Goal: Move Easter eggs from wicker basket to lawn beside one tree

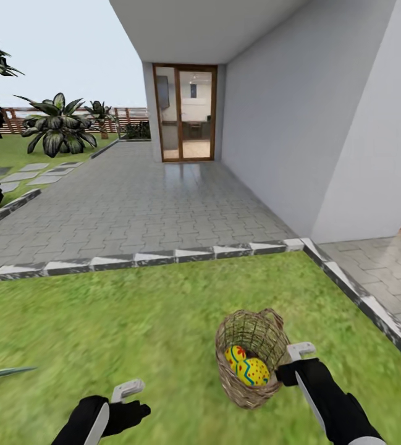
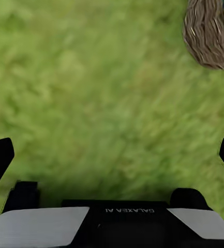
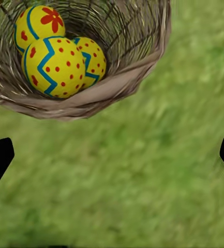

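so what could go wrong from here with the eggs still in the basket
1. The three eggs sit packed together deep in the basket, so the right end effector, open beside the rim, may squeeze one egg and push the others aside.
2. The basket looks light and stands upright; a bump on its rim could roll it over on the lawn.

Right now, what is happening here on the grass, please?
A two-armed robot stands on the lawn over a wicker basket. All three Easter eggs lie inside it. The right gripper is open beside the basket's rim and holds nothing. The left gripper is open above bare grass, apart from the basket. No egg is out yet.
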Controlling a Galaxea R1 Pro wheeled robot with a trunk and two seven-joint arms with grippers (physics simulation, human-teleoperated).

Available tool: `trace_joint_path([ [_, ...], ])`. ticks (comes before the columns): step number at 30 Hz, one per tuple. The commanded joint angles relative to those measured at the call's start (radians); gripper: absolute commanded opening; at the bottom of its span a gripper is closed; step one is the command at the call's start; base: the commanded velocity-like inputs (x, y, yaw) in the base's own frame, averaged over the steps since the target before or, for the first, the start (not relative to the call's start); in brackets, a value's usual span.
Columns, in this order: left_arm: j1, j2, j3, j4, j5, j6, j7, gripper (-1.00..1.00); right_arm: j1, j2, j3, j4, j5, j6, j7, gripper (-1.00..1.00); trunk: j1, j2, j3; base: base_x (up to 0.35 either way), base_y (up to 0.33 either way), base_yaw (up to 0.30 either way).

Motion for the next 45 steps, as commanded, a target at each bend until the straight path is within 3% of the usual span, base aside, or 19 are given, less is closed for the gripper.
trace_joint_path([
  [1, -0.001, -0.002, 0.006, 0.002, -0.003, 0.006, -0.005, 1.0, -0.001, -0.001, 0.01, 0.015, 0.006, 0.004, 0.0, 1.0, 0.0, 0.0, -0.001, 0.222, -0.254, 0.0],
  [17, -0.001, -0.006, 0.003, 0.009, -0.003, 0.008, -0.003, 1.0, -0.001, 0.0, 0.017, 0.045, 0.011, 0.003, -0.006, 1.0, 0.0, 0.0, -0.001, 0.183, -0.289, 0.0],
  [31, -0.001, -0.024, 0.002, -0.002, -0.003, 0.009, -0.003, 1.0, -0.001, -0.002, 0.017, 0.045, 0.012, 0.003, -0.009, 1.0, 0.0, 0.0, -0.001, 0.013, -0.21, 0.006],
  [45, -0.001, -0.034, 0.002, -0.002, -0.003, 0.008, -0.003, 1.0, -0.001, -0.001, 0.017, 0.052, 0.014, 0.003, -0.012, 1.0, 0.0, 0.0, -0.001, 0.04, -0.347, 0.273],
])
